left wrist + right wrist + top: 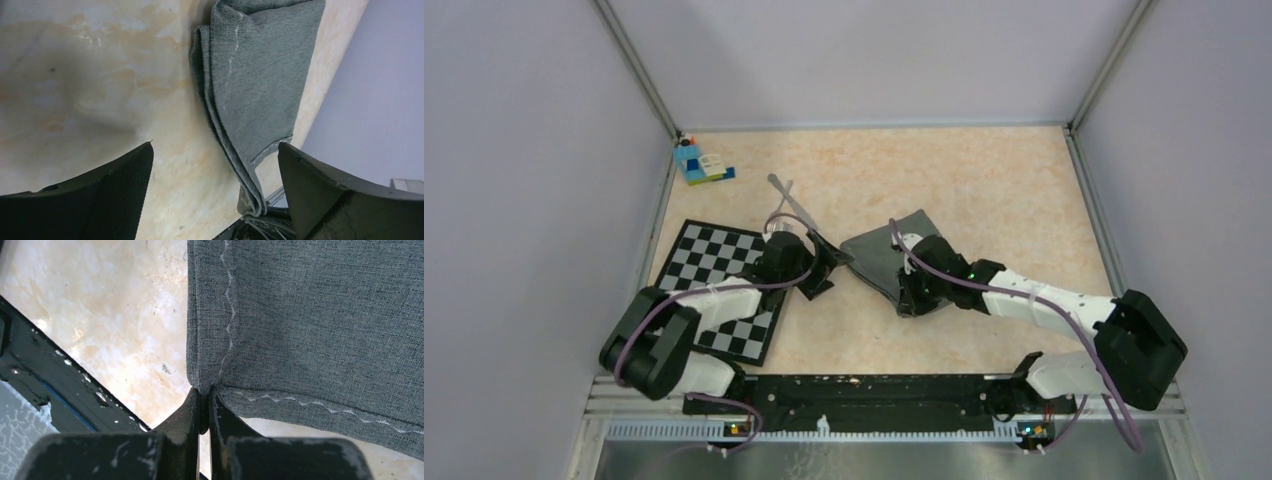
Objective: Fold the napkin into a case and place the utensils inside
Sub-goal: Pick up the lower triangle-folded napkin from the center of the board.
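right wrist | right gripper (205,395) pinching napkin (325,315) corner | left gripper (215,147) spread wide near napkin

Robot lab test cell, not a home or kitchen. Two white-and-black arms, left arm (724,300) and right arm (1044,305), are bolted to a black rail (874,395) along the table's near edge, with a slotted metal strip (874,430) in front of it. The beige marbled table (984,180) is boxed in by plain grey panels (524,200) on the left, far and right sides, with aluminium posts (639,70) at the far corners. Calibration-style checkered mat (709,255) lies near the left edge. Loose props only: toy-brick block (699,162) in the far left corner, napkin (889,255) and utensils (792,200) mid-table.
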{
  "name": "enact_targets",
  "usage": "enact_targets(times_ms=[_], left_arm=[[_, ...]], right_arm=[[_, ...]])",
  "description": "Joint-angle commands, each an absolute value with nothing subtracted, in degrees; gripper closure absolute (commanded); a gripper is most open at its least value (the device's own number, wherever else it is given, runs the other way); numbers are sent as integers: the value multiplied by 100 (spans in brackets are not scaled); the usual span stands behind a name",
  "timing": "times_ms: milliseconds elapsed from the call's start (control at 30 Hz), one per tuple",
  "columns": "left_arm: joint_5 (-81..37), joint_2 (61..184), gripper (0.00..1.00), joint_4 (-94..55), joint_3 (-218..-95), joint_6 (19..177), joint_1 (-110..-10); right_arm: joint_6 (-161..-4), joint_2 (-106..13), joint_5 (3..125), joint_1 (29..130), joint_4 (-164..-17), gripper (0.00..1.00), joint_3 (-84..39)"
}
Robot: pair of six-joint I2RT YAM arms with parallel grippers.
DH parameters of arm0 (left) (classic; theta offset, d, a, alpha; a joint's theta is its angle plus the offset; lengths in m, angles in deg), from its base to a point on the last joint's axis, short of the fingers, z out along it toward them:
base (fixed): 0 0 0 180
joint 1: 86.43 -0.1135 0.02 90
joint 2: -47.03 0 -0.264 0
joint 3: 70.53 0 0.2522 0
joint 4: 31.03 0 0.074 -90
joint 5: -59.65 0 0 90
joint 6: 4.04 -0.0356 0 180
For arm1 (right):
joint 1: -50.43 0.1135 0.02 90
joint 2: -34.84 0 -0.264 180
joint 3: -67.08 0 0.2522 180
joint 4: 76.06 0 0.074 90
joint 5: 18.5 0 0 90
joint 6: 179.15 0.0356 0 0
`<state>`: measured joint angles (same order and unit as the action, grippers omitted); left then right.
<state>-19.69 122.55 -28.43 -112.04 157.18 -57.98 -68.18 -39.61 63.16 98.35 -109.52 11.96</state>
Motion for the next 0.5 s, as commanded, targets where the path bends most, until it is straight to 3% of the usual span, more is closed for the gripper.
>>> enact_targets(times_ms=[0, 200, 467], left_arm=[[-2215, 12952, 4, -4206, -11401, 16003, -5643], [-2525, 13470, 9, -4755, -11429, 16244, -5589], [-2697, 14078, 25, -4872, -11708, 16113, -5517]], right_arm=[[-6951, -3615, 5844, 9552, -10651, 100, 1366], [-6986, -3333, 5563, 9212, -10597, 100, 1470], [-6973, -3181, 5394, 9031, -10541, 100, 1535]])
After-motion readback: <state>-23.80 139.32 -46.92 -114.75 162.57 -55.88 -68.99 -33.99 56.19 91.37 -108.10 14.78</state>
